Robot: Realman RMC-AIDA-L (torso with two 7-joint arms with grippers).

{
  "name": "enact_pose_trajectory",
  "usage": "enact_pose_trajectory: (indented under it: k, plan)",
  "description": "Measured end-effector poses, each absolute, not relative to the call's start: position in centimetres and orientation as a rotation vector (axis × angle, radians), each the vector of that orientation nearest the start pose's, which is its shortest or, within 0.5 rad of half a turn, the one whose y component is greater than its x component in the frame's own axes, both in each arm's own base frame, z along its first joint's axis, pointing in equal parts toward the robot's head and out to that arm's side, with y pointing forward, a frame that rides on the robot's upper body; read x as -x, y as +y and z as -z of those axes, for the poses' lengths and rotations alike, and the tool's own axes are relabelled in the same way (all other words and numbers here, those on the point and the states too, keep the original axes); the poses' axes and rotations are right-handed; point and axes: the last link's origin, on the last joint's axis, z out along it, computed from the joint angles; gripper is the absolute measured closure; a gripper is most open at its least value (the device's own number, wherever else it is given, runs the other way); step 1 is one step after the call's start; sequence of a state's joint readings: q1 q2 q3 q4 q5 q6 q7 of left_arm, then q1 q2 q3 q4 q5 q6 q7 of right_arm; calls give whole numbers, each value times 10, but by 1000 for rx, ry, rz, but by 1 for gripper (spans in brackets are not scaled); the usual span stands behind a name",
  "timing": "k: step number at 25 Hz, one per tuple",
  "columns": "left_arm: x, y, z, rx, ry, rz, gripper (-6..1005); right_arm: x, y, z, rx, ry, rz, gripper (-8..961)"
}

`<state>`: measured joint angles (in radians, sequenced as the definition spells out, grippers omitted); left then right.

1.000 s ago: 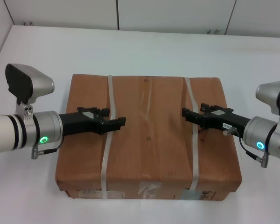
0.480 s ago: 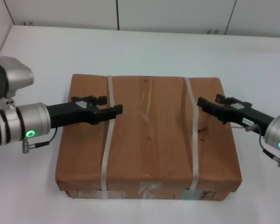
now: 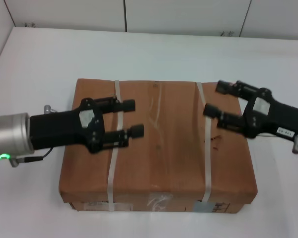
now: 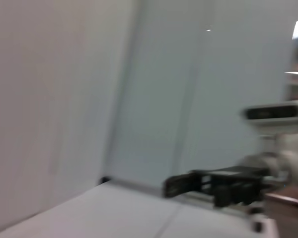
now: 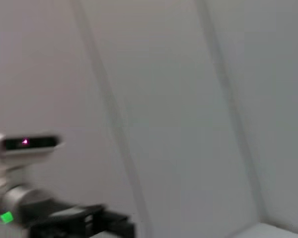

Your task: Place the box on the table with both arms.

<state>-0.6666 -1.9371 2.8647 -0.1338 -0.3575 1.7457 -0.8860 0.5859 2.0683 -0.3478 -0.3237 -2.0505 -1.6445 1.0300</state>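
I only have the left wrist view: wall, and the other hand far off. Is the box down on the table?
Observer: Yes. In the head view the box lies flat on the table.
Operator: Where is my left hand?
Observer: The left hand is open, holding nothing, over the box's left strap.
Operator: And the right?
Observer: The right hand is open too, by the right strap.
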Motion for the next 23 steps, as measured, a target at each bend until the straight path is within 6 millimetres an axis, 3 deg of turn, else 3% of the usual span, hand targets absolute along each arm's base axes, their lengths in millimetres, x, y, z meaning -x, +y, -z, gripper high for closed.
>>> enact_pose_trajectory:
  k: [7,23]
  plan:
    - [254,289,-1,2824,-228,1154,324,-241,307,25,2764,365,-1060,173]
    - [252,288,2,2825,-225,1163,324,-238,305,27,2772,363,-1083,173]
